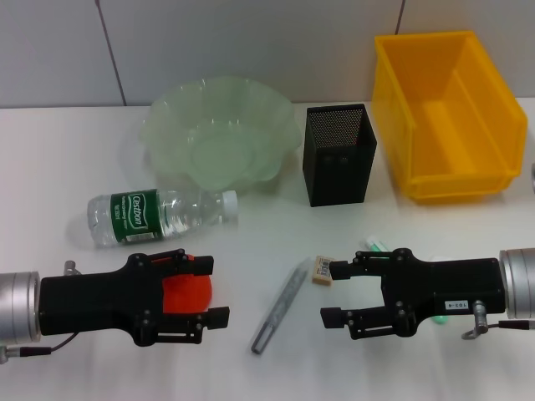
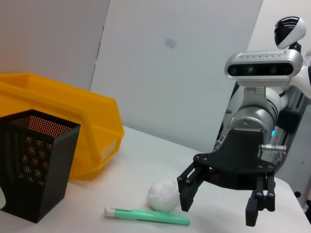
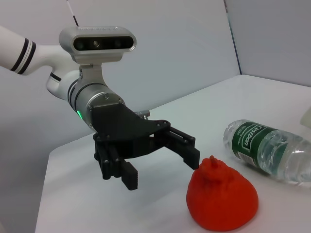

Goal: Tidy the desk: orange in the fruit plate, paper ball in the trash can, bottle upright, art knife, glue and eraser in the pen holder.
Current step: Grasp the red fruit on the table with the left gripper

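Left gripper (image 1: 216, 289) open at lower left of frame, jaws above matte, lumpy orange (image 1: 185, 294) on white worktop (image 1: 251, 368). Right gripper (image 1: 328, 292) open at lower right, beside pale eraser (image 1: 322, 269). Clear ribbed bottle (image 1: 159, 215) lying above. Frilled green fruit plate (image 1: 219, 134), black mesh pen holder (image 1: 338, 154) behind.

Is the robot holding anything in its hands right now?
No. The left tool hangs open above the orange without gripping it, and the right tool is open and empty.
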